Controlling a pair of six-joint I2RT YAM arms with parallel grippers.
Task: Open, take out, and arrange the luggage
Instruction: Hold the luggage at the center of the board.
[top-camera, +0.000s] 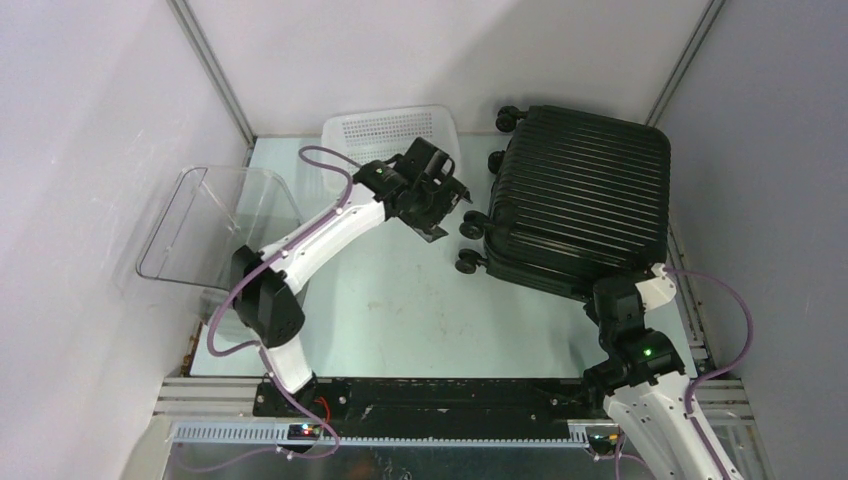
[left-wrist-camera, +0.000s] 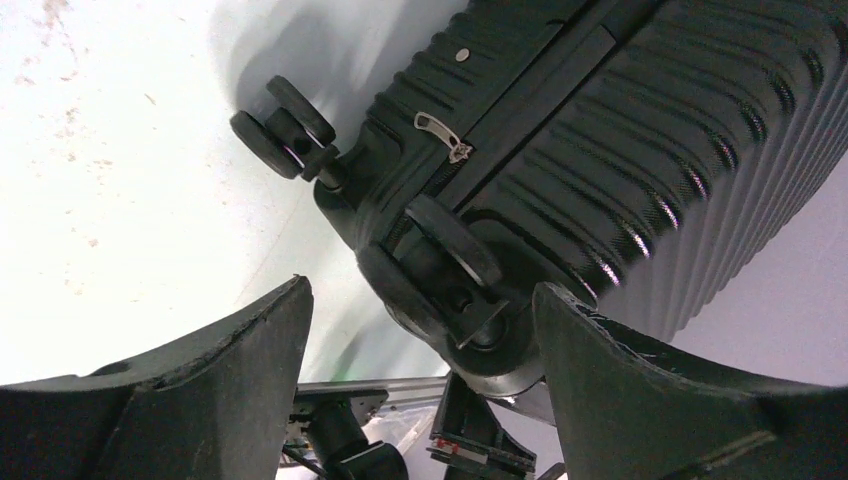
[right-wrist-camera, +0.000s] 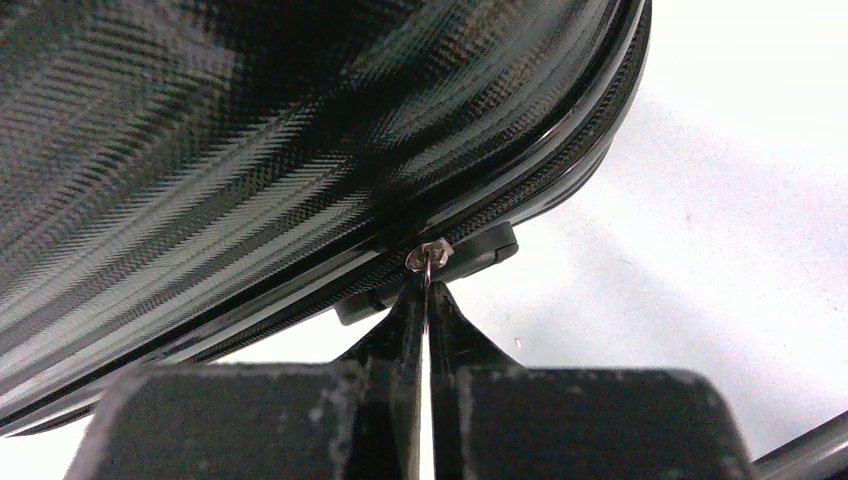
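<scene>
Top view: the luggage (top-camera: 580, 205) lies flat at the far right of the bench (top-camera: 420, 310), ribbed shell up, lid shut, wheels (top-camera: 470, 245) facing the bench middle. That puts the zip seam in reach from both sides. The left pincer (top-camera: 450, 195) hovers just off the wheel end, jaws spread and empty, prob. staged to steady the case or take the lid edge once the zip is undone. The right arm (top-camera: 650, 400) reaches from the near right corner to the case's near rim, but its tip is hidden under the shell here. A white perforated basket (top-camera: 395, 130) sits at the far edge and a clear plastic bin (top-camera: 215, 225) at the left edge, likely drop spots for the contents. Left wrist view: the released fingers (left-wrist-camera: 200, 380) frame a caster pair w/ nothing between them. This view alone shows a second zip tab (left-wrist-camera: 440, 135) lying flat on the seam near the wheel corner, plus a small stud on the shell. Right wrist view: this settles what the top cam can't. The right pincer (right-wrist-camera: 427, 290) is clenched on the metal zip pull (right-wrist-camera: 428, 257), tips pinched tight at its ring, right where the seam curves round the corner over bare bench. My read: opening step, zip run not yet done. The grip sits low and in line w/ the seam, so the pull can follow the track. No view shows inside the case.
</scene>
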